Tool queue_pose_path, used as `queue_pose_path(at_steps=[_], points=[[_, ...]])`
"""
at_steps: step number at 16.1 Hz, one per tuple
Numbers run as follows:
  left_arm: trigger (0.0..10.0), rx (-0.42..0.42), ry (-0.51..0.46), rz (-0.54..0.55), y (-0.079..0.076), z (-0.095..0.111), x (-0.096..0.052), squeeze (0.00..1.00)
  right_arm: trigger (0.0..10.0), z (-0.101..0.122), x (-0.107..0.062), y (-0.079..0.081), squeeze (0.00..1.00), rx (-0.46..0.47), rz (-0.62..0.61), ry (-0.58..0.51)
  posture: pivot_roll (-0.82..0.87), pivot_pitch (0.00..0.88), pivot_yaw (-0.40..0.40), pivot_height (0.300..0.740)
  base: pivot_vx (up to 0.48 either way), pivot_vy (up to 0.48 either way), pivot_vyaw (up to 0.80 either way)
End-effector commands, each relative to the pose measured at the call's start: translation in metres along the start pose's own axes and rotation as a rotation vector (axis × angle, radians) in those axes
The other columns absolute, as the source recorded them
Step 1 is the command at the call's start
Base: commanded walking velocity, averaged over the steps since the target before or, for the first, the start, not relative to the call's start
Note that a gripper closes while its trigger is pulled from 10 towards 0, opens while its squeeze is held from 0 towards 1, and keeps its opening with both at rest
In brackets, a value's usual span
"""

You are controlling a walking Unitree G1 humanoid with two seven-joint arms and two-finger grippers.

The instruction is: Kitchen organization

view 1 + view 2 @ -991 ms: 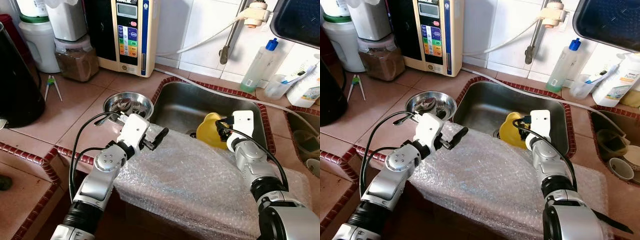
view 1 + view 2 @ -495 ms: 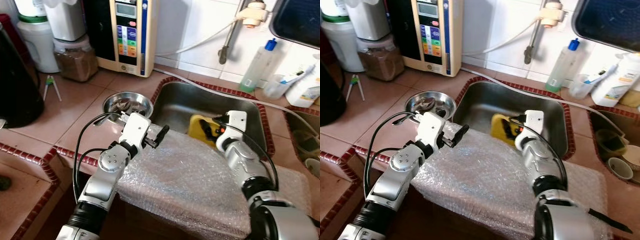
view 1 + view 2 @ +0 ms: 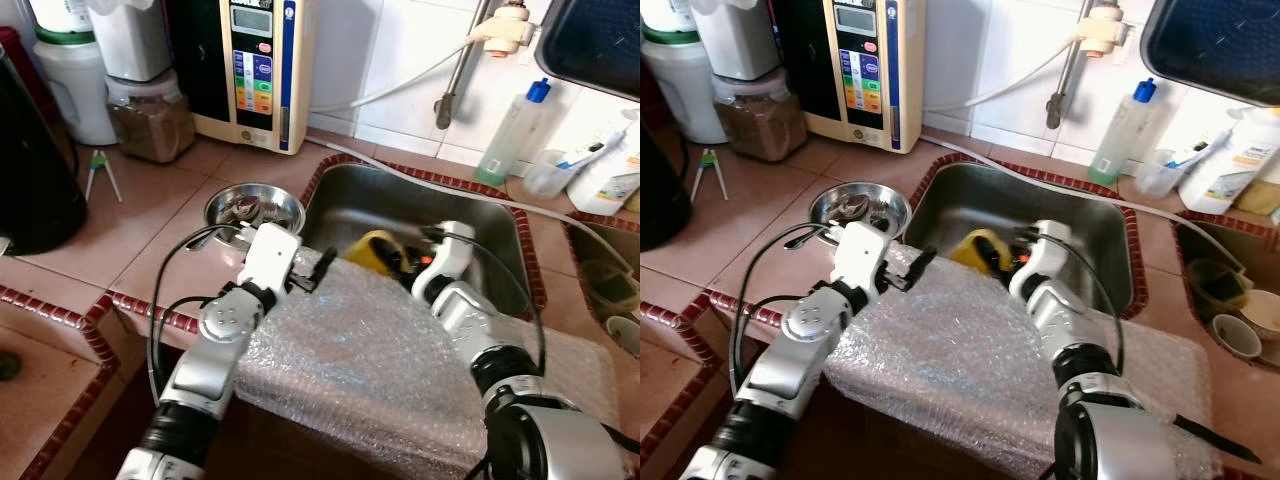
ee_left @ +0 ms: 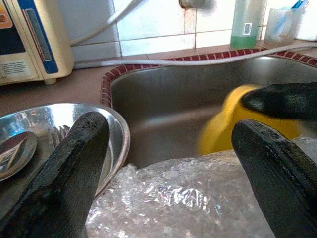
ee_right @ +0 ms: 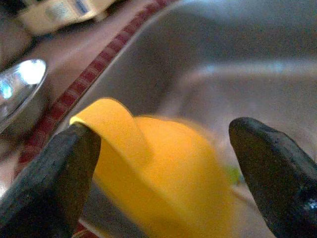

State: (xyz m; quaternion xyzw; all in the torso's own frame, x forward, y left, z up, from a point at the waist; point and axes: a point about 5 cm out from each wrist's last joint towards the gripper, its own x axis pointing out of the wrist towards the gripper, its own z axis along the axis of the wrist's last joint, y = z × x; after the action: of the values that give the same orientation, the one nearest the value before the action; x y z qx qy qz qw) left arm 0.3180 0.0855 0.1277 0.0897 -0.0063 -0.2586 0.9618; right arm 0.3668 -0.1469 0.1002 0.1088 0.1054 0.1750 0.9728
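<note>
From the head camera we see our right gripper (image 3: 408, 266) reaching into the steel sink (image 3: 490, 225), its fingers around a yellow cup (image 3: 372, 249) near the sink's front left edge. Our left gripper (image 3: 322, 268) rests over bubble wrap (image 3: 370, 370) beside a metal bowl (image 3: 254, 207).

Our left wrist view shows its jaws wide apart, holding nothing.

Our right wrist view shows the blurred cup between spread fingers (image 5: 54, 173); we cannot tell whether they grip it.
</note>
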Motion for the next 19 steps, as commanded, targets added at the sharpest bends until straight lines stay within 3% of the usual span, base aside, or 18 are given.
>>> queue_pose_path(at_steps=[1,2,3,4,5,6,7,9,10,13,14,15,16,17,19], points=[[10.0,0.009,-0.003,0.004,-0.001,0.003,0.003,1.00,10.0,0.017,-0.004,-0.008,1.00,-0.415,-0.055,-0.050,0.03,0.000,-0.113,0.740,0.000,0.000,0.00],[10.0,0.008,-0.004,0.006,-0.001,0.003,0.003,1.00,10.0,0.015,-0.004,-0.009,1.00,-0.407,-0.062,-0.039,0.03,0.000,-0.113,0.740,0.000,0.000,0.00],[10.0,0.006,-0.005,0.004,-0.002,0.003,0.003,1.00,10.0,0.020,0.002,0.003,1.00,0.317,0.108,-0.071,0.03,0.000,-0.115,0.740,0.000,0.000,0.00],[10.0,0.004,-0.006,0.006,-0.002,0.003,0.003,1.00,10.0,0.018,0.000,0.014,1.00,0.145,0.213,-0.062,0.02,0.000,-0.113,0.740,0.000,0.000,0.00],[10.0,0.004,-0.006,0.006,-0.003,0.003,0.003,1.00,10.0,0.012,-0.001,0.013,1.00,-0.048,0.177,-0.044,0.02,0.000,-0.113,0.740,0.000,0.000,0.00],[10.0,0.004,-0.006,0.007,-0.003,0.003,0.003,1.00,10.0,0.011,-0.001,0.012,1.00,-0.070,0.159,-0.058,0.03,0.000,-0.114,0.740,0.000,0.000,0.00],[10.0,0.007,-0.007,0.011,-0.002,0.004,0.003,1.00,10.0,0.013,-0.002,0.009,1.00,-0.151,0.086,-0.093,0.03,0.000,-0.112,0.740,0.000,0.000,0.00],[10.0,0.009,-0.015,0.032,0.001,0.005,0.004,1.00,10.0,0.019,-0.006,0.000,1.00,-0.353,0.001,-0.093,0.02,0.000,-0.111,0.740,0.000,0.000,0.00],[10.0,0.009,-0.017,0.041,0.002,0.006,0.004,1.00,10.0,0.023,-0.008,0.000,1.00,-0.499,0.003,-0.104,0.02,0.000,-0.110,0.740,0.000,0.000,0.00],[10.0,0.020,-0.024,0.059,0.003,0.007,0.005,1.00,10.0,0.020,-0.008,-0.005,1.00,-0.317,-0.009,-0.128,0.02,0.000,-0.111,0.740,0.000,0.000,0.00],[10.0,0.033,-0.031,0.145,0.014,0.010,0.005,1.00,10.0,0.018,-0.008,-0.003,0.85,-0.254,0.009,-0.124,0.02,0.000,-0.110,0.740,0.000,0.000,0.00],[10.0,0.034,-0.032,0.169,0.017,0.011,0.005,1.00,10.0,0.018,-0.008,-0.002,0.85,-0.228,0.022,-0.124,0.02,0.000,-0.110,0.740,0.000,0.000,0.00],[10.0,0.045,-0.031,0.245,0.029,0.013,0.005,0.15,10.0,0.019,-0.006,-0.001,0.00,-0.093,0.028,-0.138,0.02,0.000,-0.108,0.740,0.000,0.000,0.00],[10.0,0.050,-0.028,0.333,0.044,0.015,0.004,0.00,10.0,0.021,-0.004,0.003,0.00,-0.048,0.056,-0.151,0.02,0.000,-0.105,0.740,0.000,0.000,0.00],[10.0,0.067,-0.034,0.415,0.061,0.020,0.001,0.00,10.0,0.028,-0.003,0.012,0.00,-0.084,0.102,-0.196,0.02,0.000,-0.104,0.740,0.000,0.000,0.00]])
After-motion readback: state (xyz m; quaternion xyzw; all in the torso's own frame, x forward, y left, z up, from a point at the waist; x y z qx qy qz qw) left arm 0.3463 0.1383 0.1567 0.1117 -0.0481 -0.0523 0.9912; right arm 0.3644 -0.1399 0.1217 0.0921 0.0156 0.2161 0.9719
